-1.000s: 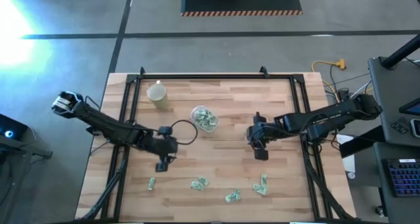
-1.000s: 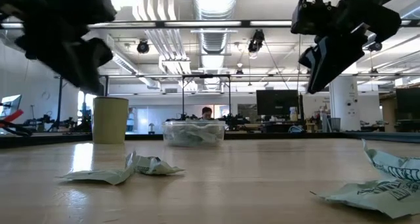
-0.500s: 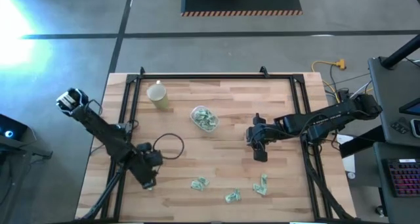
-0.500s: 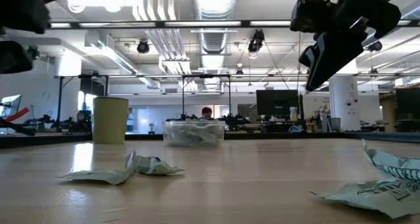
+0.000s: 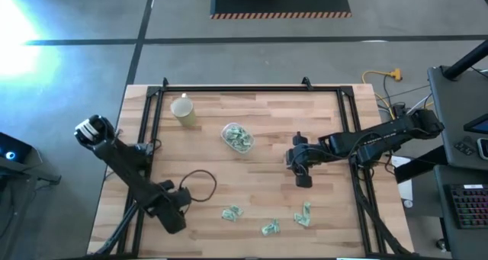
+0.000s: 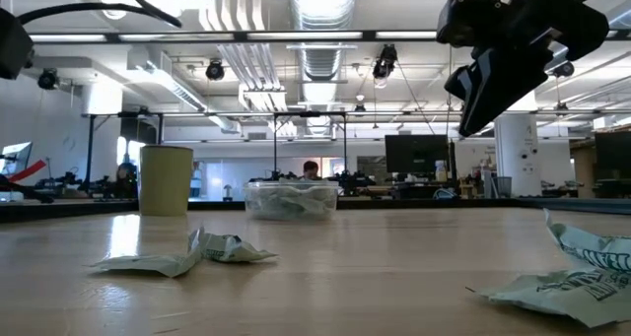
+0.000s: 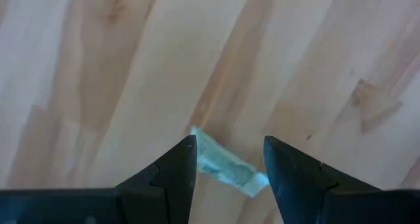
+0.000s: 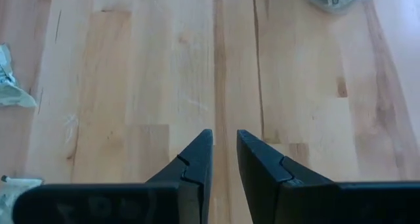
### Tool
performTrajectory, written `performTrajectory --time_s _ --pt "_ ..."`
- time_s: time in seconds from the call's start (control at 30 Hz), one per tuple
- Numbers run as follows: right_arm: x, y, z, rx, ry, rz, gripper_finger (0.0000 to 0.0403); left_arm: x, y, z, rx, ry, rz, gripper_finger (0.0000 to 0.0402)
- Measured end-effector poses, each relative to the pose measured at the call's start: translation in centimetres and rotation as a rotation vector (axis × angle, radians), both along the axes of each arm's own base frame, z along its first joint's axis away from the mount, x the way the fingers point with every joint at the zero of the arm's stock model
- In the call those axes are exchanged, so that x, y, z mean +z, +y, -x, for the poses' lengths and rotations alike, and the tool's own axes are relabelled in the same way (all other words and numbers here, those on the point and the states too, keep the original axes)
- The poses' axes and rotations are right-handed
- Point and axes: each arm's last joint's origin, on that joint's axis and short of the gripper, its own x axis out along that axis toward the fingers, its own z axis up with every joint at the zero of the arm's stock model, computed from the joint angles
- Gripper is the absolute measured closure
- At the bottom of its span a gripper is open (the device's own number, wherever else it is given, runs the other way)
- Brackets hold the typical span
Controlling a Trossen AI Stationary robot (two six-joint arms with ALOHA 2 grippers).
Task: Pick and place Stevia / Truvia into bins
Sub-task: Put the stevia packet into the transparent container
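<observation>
Near the table's front-left corner my left gripper [image 5: 174, 216] points down, open, over one green-and-white Stevia sachet [image 7: 223, 165]. The sachet lies flat on the wood and shows between the two fingers [image 7: 177, 168]; in the high view the gripper hides it. Three more sachets [image 5: 231, 213] [image 5: 270, 228] [image 5: 303, 214] lie along the near edge. The clear bin [image 5: 237, 137] stands mid-table with sachets inside. My right gripper [image 5: 303, 176] hangs above bare wood right of centre, its fingers [image 8: 197, 161] only a little apart with nothing between them.
A pale yellow cup [image 5: 182, 110] stands at the far left of the table, left of the bin. A black cable loop [image 5: 200, 182] lies beside the left arm. Black frame rails [image 5: 152, 123] run along the table's left, right and far sides.
My left arm has swung from mid-table toward the near-left corner and sunk, its wrist rolling, so the open gripper now stands over the leftmost sachet.
</observation>
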Motion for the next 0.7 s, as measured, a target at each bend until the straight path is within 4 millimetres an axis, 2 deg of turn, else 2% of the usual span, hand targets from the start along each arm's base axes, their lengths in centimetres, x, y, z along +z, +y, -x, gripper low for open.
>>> performTrajectory --time_s 0.23,0.47,0.7 --pt "0.1 0.0 0.0 0.046 -0.005 0.029 0.0344 -0.6 -1.0 -0.9 0.01 0.062 -0.05 0.0242" --pt "0.3 0.0 -0.1 0.069 -0.013 0.044 0.0344 -0.9 -0.9 -0.6 0.121 0.161 -0.086 0.0242" --pt "0.5 0.0 -0.2 0.069 -0.02 0.043 0.0344 -1.0 -0.8 -0.5 0.133 0.171 -0.094 0.0242"
